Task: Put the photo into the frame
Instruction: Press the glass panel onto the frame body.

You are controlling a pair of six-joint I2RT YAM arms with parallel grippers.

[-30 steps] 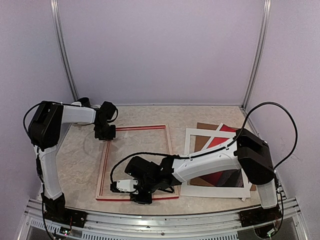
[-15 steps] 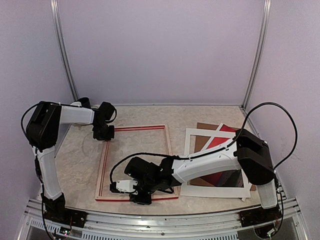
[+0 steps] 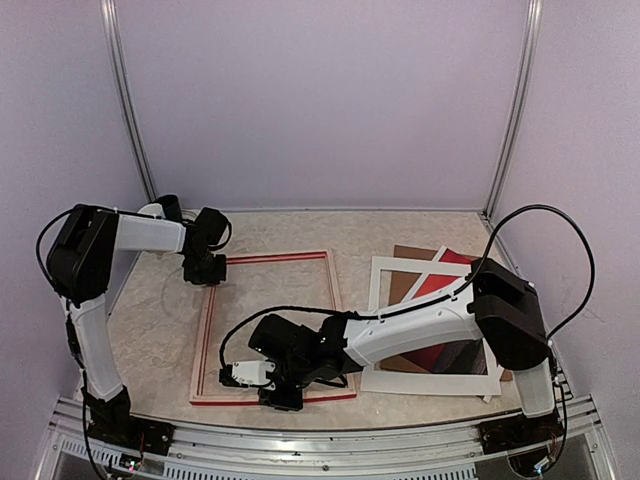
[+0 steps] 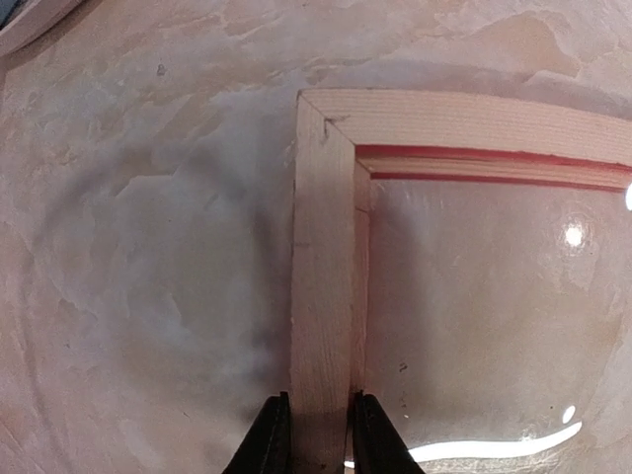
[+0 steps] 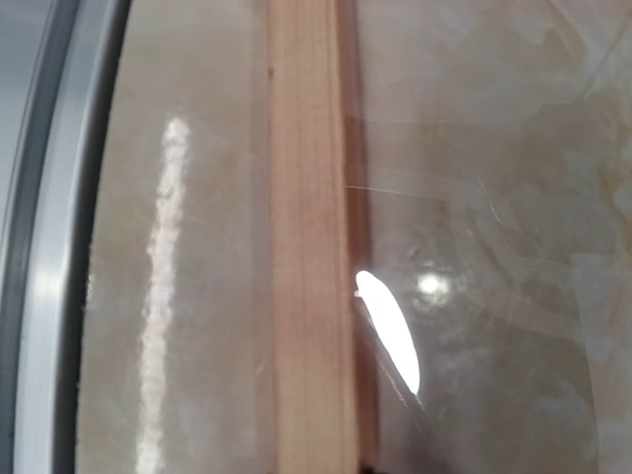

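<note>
The frame [image 3: 280, 257] lies flat on the table at centre left, its pale wood rails edged in red. My left gripper [image 3: 212, 272] sits at its far left corner. In the left wrist view that gripper [image 4: 318, 400] is shut on the left rail of the frame [image 4: 321, 296], one finger on each side. My right gripper [image 3: 280, 392] is down on the near rail. That rail [image 5: 306, 247] runs straight into its jaws, whose tips are almost out of view. The photo [image 3: 440, 283], red, lies at the right, partly under a white mat [image 3: 385, 300].
A brown backing board [image 3: 410, 255] pokes out beneath the mat and photo. Glare inside the frame shows a glass pane [image 4: 474, 316]. The right arm stretches across the table over the middle of the mat. A metal rail [image 3: 300, 440] borders the near table edge.
My left gripper and the frame's far left corner have shifted slightly to the left. The right gripper stays on the near rail.
</note>
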